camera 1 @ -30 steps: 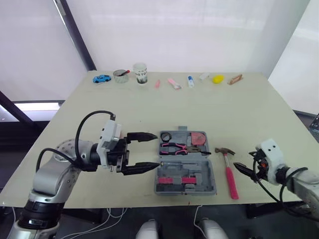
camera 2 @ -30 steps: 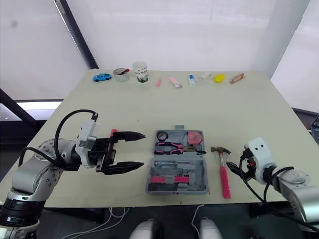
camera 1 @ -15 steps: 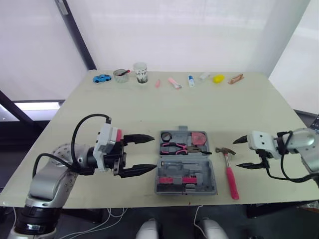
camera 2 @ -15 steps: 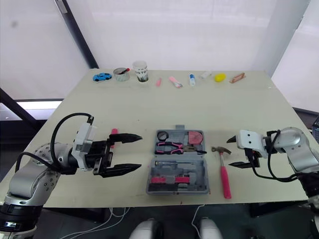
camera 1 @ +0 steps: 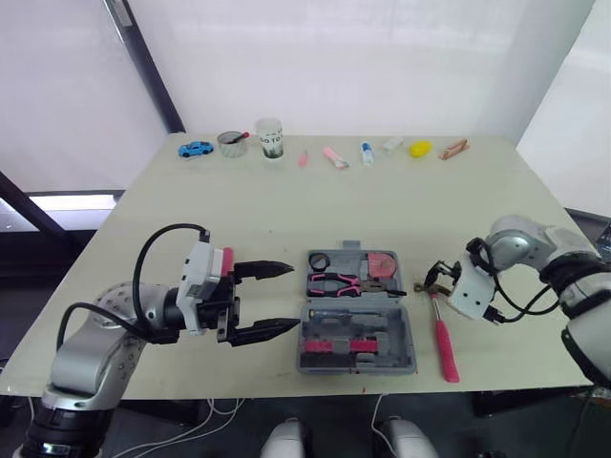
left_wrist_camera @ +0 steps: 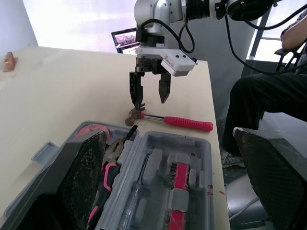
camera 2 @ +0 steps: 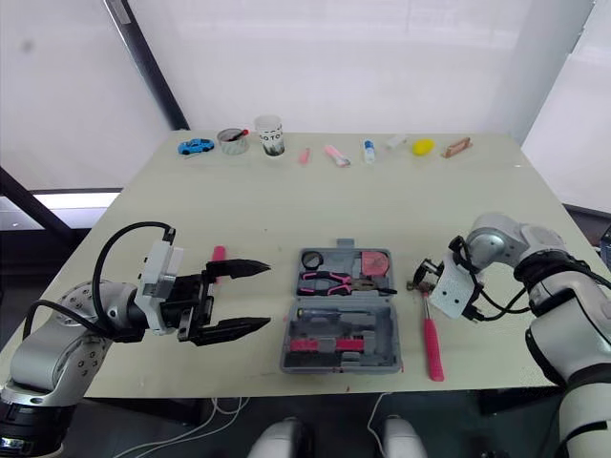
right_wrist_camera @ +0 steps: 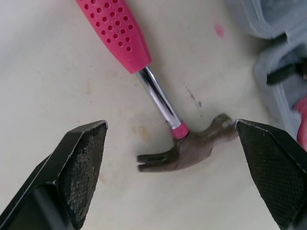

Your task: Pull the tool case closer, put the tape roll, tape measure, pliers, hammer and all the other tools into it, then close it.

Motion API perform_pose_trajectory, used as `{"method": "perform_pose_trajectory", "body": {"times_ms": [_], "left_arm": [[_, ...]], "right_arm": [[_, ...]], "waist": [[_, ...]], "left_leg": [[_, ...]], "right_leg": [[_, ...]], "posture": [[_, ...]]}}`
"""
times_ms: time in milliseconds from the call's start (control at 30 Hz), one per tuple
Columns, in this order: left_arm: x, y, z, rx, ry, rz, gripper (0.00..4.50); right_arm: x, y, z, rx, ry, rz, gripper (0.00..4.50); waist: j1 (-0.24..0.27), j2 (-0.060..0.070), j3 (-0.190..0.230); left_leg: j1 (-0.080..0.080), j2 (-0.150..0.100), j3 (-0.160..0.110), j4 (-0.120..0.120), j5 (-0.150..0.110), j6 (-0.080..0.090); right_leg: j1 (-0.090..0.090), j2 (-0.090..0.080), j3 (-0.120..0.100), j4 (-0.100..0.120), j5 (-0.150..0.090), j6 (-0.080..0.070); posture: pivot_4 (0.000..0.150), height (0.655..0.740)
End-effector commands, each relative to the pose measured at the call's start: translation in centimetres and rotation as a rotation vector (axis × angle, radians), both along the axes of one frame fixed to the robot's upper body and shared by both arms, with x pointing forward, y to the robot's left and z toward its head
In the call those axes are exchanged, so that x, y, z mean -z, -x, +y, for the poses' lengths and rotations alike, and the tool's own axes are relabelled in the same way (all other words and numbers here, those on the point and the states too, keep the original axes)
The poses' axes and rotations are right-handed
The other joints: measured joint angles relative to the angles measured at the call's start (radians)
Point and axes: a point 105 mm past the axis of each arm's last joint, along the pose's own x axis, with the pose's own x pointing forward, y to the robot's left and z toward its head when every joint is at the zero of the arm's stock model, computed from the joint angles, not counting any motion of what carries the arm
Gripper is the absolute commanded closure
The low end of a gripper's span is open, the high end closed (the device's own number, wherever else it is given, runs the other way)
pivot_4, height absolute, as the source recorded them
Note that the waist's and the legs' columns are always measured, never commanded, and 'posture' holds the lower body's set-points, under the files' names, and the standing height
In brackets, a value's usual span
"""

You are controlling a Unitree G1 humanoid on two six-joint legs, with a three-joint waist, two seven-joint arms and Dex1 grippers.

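R tool (left_wrist_camera: 150, 97) now hangs fingers-down over the head of the hammer (camera 1: 441, 339), spread wide, nothing pinched. A sec ago it sat low, well right of the tool case (camera 1: 396, 329). Hammer lies on the desk (camera 1: 382, 210) just right of the case, not yet lifted. L tool (camera 1: 293, 297), also spread & empty, is holding still just left of the case. Pliers (camera 1: 334, 281) already inside, lid open. Hammer pickup looks next.

The left arm (camera 1: 91, 343) consists of rounded silver-grey segments. A black cable (camera 1: 177, 227) loops behind the fingers (camera 1: 263, 270). The left gripper (camera 1: 294, 298) and right gripper (left_wrist_camera: 151, 104) each have a white box housing and two black tapered fingers with rough-textured inner pads.
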Motion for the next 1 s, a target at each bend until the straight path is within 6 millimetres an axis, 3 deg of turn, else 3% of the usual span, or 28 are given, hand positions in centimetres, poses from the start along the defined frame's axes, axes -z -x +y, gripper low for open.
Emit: {"method": "perform_pose_trajectory", "body": {"times_ms": [33, 333, 367, 433, 567, 600, 733, 1000], "left_arm": [[-1.1, 0.3, -0.2, 0.014, 0.002, -0.049, 0.0], [-1.2, 0.2, -0.3, 0.004, 0.011, -0.054, 0.0], [-1.2, 0.2, -0.3, 0.003, 0.011, -0.054, 0.0], [-1.1, 0.3, -0.3, 0.001, 0.013, -0.051, 0.0], [-0.9, 0.5, -0.5, 0.004, 0.022, -0.042, 0.0], [-0.9, 0.5, -0.6, 0.007, 0.025, -0.041, 0.0], [-0.9, 0.6, -0.9, 0.012, 0.035, -0.043, 0.0], [-0.8, 0.6, -1.5, 0.027, 0.049, -0.044, 0.0]], "right_arm": [[0.0, -0.4, 0.7, -0.096, 0.05, -0.044, 0.02], [2.2, -0.7, 1.2, -0.145, 0.123, -0.052, 0.02], [2.3, -0.7, 1.1, -0.146, 0.128, -0.054, 0.42], [2.5, -0.8, 1.0, -0.152, 0.139, -0.062, 0.8], [2.8, -0.8, 1.0, -0.173, 0.164, -0.065, 2.47], [2.9, -0.8, 0.9, -0.173, 0.167, -0.063, 3.06], [2.6, -1.0, 0.2, -0.16, 0.197, -0.068, 4.44], [-0.2, -0.4, -2.7, -0.094, 0.225, -0.025, 4.48]], "waist": [[-0.001, 0.0, 0.0], [-0.002, 0.0, 0.0], [-0.002, 0.0, 0.0], [-0.003, -0.001, 0.0], [-0.016, -0.002, -0.001], [-0.021, -0.002, -0.001], [-0.029, -0.002, -0.002], [-0.016, 0.002, 0.001]], "left_leg": [[0.0, 0.0, 0.0, 0.0, 0.0, 0.0], [0.0, 0.0, 0.0, 0.0, 0.002, -0.004], [0.0, 0.0, 0.0, 0.0, 0.002, -0.004], [0.001, 0.0, 0.0, 0.0, 0.002, -0.003], [0.003, 0.0, 0.0, 0.001, 0.001, -0.002], [0.003, 0.0, 0.0, 0.001, 0.002, -0.002], [0.004, 0.0, 0.0, 0.001, 0.002, -0.002], [0.002, 0.0, 0.0, 0.001, 0.002, -0.002]], "right_leg": [[0.0, 0.0, 0.0, 0.0, 0.0, 0.0], [0.0, 0.0, 0.0, 0.001, -0.001, -0.001], [0.0, 0.0, 0.0, 0.001, -0.001, -0.001], [0.001, 0.0, 0.0, 0.001, -0.001, -0.002], [0.001, 0.0, 0.001, 0.002, 0.001, -0.004], [0.002, 0.0, 0.001, 0.002, 0.001, -0.004], [0.002, 0.0, 0.001, 0.003, 0.001, -0.004], [0.001, 0.0, 0.001, 0.002, 0.001, -0.003]], "posture": [[0.15, 0.74], [0.15, 0.74], [0.15, 0.74], [0.15, 0.74], [0.15, 0.74], [0.15, 0.74], [0.15, 0.74], [0.15, 0.74]]}}
